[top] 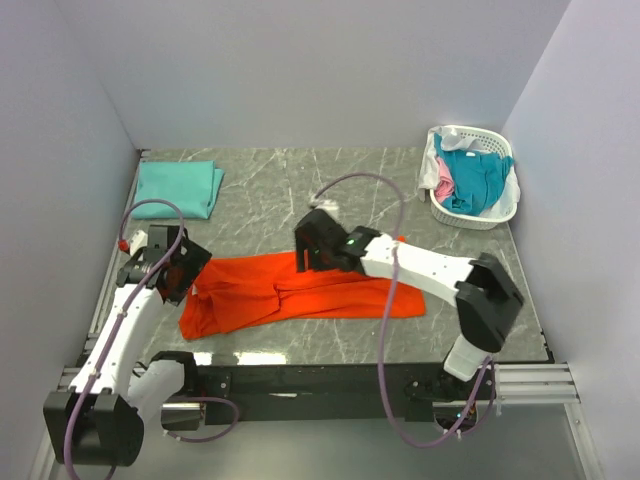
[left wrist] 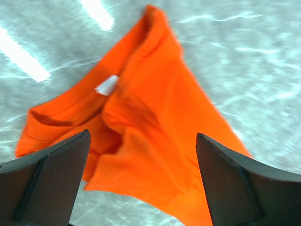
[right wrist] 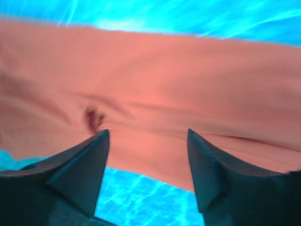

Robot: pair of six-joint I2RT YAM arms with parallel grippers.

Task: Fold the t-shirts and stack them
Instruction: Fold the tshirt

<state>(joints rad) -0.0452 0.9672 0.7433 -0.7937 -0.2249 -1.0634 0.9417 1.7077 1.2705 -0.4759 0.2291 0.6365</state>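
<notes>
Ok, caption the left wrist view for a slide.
Open left gripper over the crumpled orange t-shirt, white neck label showing.

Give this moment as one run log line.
left gripper: open, over orange shirt | right gripper: open, over orange shirt | green shirt: folded, far left | basket: holds more shirts

table [top: 300,190] | orange t-shirt [top: 300,290] near-centre | mint-green t-shirt [top: 178,187] folded, back-left | basket [top: 485,218] back-right

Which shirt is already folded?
The mint-green shirt in the far left corner, a flat rectangle; the orange shirt lies rumpled, others are heaped in the basket.
</notes>
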